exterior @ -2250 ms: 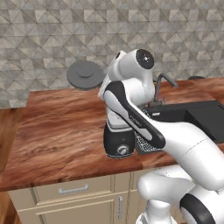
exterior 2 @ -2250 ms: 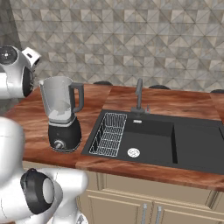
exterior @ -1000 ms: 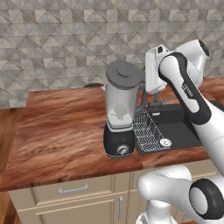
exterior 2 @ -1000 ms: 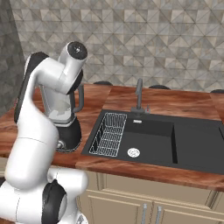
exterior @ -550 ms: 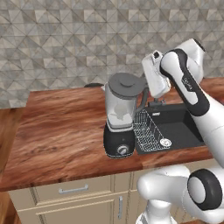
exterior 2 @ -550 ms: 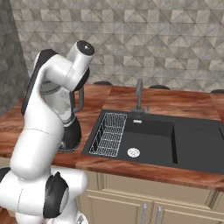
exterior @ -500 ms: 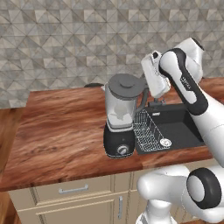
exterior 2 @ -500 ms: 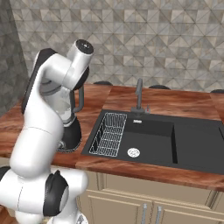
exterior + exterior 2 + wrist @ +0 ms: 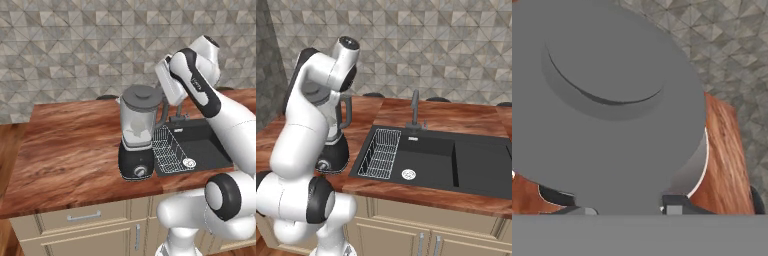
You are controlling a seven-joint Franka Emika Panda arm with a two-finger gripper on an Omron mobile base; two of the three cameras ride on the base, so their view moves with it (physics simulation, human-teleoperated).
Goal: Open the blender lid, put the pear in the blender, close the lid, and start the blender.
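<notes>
Three views split the scene between them: the left base view shows the whole blender (image 9: 137, 134) upright on the wooden desk (image 9: 70, 145), its long axis vertical, black base and silver knob (image 9: 140, 172) facing the front edge, jar handle (image 9: 163, 108) turned toward the sink (image 9: 197, 145); the right base view hides most of the jar behind the white arm, leaving the handle (image 9: 346, 112), part of the black base (image 9: 336, 155) and the knob (image 9: 323, 165) in sight. In the left base view the blender lid (image 9: 141, 93) is tilted over the jar top, with the robot's hand just beside it on the sink side. The hand view sees the lid (image 9: 607, 95) from very close, a grey disc with its raised centre — the jar rim shows as a pale arc at its edge. The end effector (image 9: 624, 210) shows as two dark tips at the lid's near edge; whether they are spread or pinching the lid cannot be told. A dish rack (image 9: 379, 153) lies in the black sink by a faucet (image 9: 415, 109) — grey patterned tiles cover the wall, pale cabinets stand below
</notes>
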